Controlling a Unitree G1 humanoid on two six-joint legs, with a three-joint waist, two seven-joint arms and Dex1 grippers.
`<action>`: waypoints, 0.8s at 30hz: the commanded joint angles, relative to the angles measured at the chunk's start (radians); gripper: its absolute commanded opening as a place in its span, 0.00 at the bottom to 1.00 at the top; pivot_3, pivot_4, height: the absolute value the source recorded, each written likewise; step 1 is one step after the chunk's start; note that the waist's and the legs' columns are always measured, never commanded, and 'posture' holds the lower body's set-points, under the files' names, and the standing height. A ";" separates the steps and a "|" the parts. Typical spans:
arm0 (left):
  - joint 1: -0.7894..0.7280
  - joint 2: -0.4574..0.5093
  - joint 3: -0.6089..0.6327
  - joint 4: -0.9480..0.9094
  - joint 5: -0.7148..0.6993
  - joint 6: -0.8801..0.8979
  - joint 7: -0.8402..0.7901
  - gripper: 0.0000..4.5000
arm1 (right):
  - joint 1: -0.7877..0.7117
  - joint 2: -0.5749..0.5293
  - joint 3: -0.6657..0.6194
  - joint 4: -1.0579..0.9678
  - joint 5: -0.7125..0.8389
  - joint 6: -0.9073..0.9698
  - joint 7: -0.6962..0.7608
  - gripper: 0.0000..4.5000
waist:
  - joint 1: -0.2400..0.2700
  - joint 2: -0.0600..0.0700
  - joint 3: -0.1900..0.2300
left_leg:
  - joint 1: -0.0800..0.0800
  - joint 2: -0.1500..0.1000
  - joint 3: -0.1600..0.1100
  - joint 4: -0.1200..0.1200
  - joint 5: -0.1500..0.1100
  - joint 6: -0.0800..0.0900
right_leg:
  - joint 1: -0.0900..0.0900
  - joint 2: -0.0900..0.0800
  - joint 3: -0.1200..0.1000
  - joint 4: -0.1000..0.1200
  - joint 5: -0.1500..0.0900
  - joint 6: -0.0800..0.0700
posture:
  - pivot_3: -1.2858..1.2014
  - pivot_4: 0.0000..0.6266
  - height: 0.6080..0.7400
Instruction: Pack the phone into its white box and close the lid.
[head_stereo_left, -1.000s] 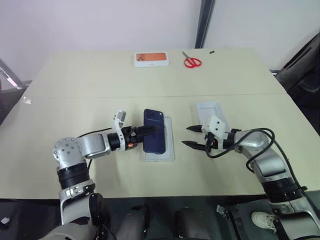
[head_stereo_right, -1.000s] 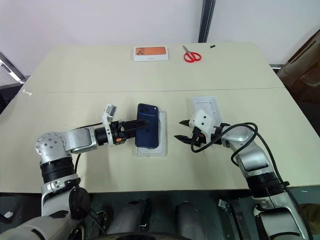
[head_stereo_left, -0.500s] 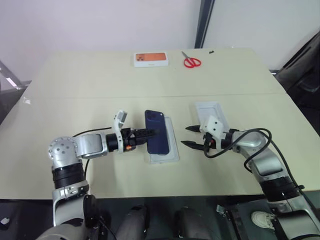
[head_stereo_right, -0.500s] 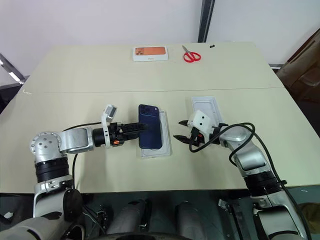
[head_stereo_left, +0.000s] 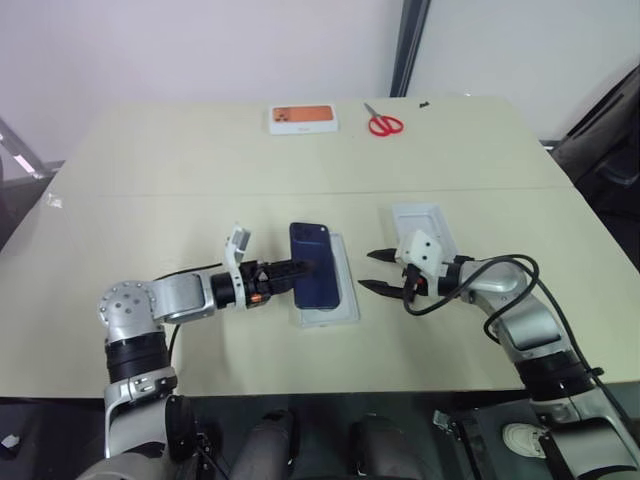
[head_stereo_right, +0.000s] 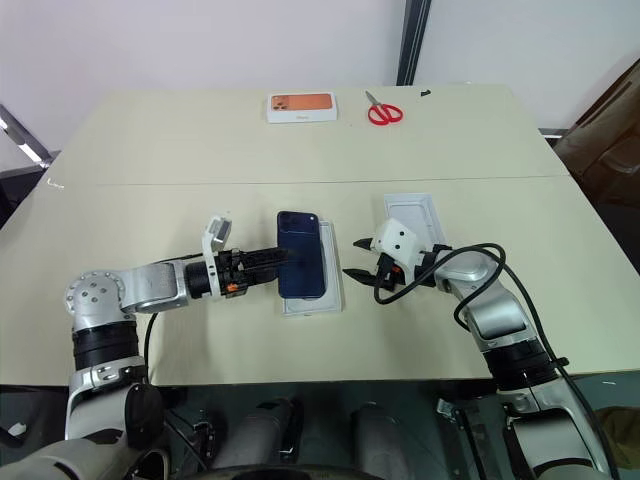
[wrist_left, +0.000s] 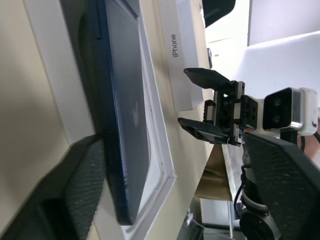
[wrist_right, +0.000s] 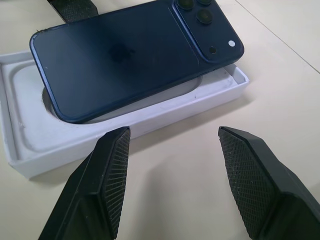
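Navy phone (wrist_right: 125, 55) lies askew across the white box (wrist_right: 30, 140), one edge riding the rim, so the left gripper (head_stereo_left: 300, 268) closes on that edge to seat it while the right gripper (head_stereo_left: 377, 272) waits beside, jaws spread and empty

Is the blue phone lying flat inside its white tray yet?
Not yet. The phone sits tilted, one long edge propped over the rim of the white box and its other edge down in the recess.
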 joint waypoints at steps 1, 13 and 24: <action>-0.001 0.006 -0.001 -0.004 -0.026 -0.006 -0.005 0.48 | -0.008 -0.001 -0.008 -0.028 0.001 -0.011 -0.006 0.66 | 0.000 0.000 0.000 | 0.000 0.000 0.000 0.000 0.000 0.000 | 0.000 0.000 0.000 0.000 0.000 0.000 | 0.52 0.24 0.95; 0.009 0.021 -0.021 -0.003 0.001 -0.011 -0.007 0.27 | -0.010 0.002 -0.008 -0.032 0.003 -0.008 -0.014 0.66 | 0.000 0.000 0.000 | 0.000 0.000 0.000 0.000 0.000 0.000 | 0.000 0.000 0.000 0.000 0.000 0.000 | 0.52 0.24 0.95; 0.016 0.004 -0.078 -0.030 0.064 -0.033 -0.010 0.14 | -0.010 0.004 -0.005 -0.038 0.004 -0.006 -0.021 0.66 | 0.000 0.000 0.000 | 0.000 0.000 0.000 0.000 0.000 0.000 | 0.000 0.000 0.000 0.000 0.000 0.000 | 0.52 0.24 0.95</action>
